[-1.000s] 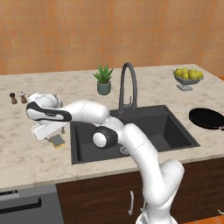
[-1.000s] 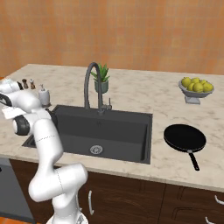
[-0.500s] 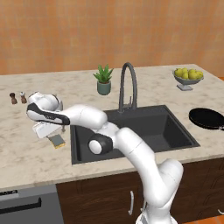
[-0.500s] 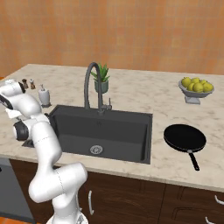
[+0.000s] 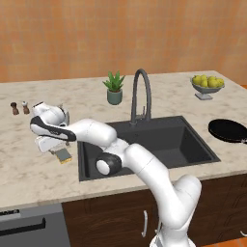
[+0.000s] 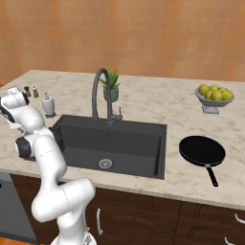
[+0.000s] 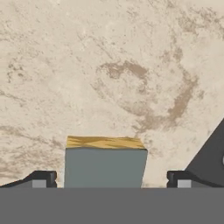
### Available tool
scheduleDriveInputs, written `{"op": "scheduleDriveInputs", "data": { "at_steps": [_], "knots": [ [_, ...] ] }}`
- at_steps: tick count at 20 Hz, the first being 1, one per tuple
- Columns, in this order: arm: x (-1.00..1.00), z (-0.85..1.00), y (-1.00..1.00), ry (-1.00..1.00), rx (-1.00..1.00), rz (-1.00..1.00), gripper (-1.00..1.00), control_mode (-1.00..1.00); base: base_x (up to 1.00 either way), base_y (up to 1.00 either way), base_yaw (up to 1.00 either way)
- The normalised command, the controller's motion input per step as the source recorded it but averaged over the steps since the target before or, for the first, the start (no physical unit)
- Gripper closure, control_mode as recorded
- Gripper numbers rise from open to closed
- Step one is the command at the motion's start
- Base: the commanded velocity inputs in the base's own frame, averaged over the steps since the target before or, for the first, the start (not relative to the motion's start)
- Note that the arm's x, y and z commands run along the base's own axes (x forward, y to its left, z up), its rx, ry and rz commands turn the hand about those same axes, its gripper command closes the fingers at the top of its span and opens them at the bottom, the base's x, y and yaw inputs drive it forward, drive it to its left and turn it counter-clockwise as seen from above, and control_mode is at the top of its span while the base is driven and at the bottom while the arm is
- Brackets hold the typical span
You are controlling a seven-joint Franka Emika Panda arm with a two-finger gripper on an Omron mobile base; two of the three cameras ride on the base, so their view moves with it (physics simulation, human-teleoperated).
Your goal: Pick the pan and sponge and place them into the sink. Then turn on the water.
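sink: large rectangular dark grey basin (image 6: 143, 139) set in the beige marbled stone counter (image 5: 29, 169); nothing in it but the round metal drain (image 6: 105, 163) on its floor
faucet: tall dark grey arched gooseneck (image 5: 141, 94) on the counter just behind the sink's back rim, no stream falling from it
sponge: small rectangular block, yellow body with grey-green scrub top (image 7: 105, 164), lying flat on the counter just left of the sink's left rim (image 5: 63, 155)
gripper: two-finger hand (image 7: 111, 178) over the sponge, left of the sink; fingers (image 7: 40, 178) spread wide, one on each side of the sponge with a gap either side, not clamped on it
pan: round shallow black frying pan (image 6: 202, 150) with short dark handle, on the counter right of the sink, apart from its rim, handle pointing to the counter's front edge
around the sponge: white soap dispenser (image 6: 48, 105) near the sink's back left corner; two small dark shakers (image 5: 18, 107) further left of the sink, well behind the sponge
obstruction: white arm (image 5: 130, 159) reaches across the sink's front left corner
plant: small green potted plant (image 5: 114, 88) behind the sink, just left of the faucet
fruit bowl: grey bowl holding yellow-green fruit (image 5: 207, 84) at the far right behind the sink, behind the pan
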Motion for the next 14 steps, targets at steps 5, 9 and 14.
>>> {"op": "scheduleDriveInputs", "data": {
  "at_steps": [5, 9, 14],
  "knots": [
    [-0.15, -0.23, -0.25, -0.12, 0.17, 0.02, -1.0, -1.0, 0.0, 0.0, 0.0],
    [-0.39, -0.33, -0.28, -0.08, 0.12, 0.01, -1.0, -1.0, 0.0, 0.0, 0.0],
    [-0.41, -0.36, -0.38, -0.05, 0.11, 0.0, -1.0, -1.0, 0.0, 0.0, 0.0]
  ]
}}
